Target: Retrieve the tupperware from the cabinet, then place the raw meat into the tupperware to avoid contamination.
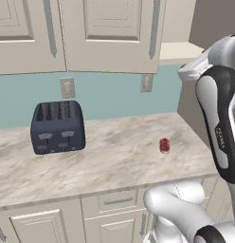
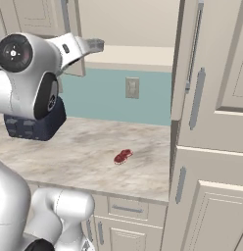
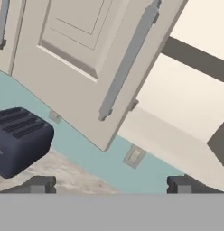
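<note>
pincer (image 3: 111, 184) standing wide open, gripping nothing | cabinet (image 3: 86, 54) door hanging just ahead, handle (image 3: 127, 63) centred | toaster (image 3: 19, 137) sitting left | raw meat (image 1: 164, 145) lying on counter (image 1: 105, 161)

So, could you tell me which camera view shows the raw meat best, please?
The left base view: the raw meat sits unobstructed on the counter, right of the toaster. The right base view also shows it, lying flatter and lower in the picture. The hand view looks at the cabinet door instead.

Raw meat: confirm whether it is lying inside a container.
No, the raw meat lies bare on the marble counter, with nothing around it.
</note>
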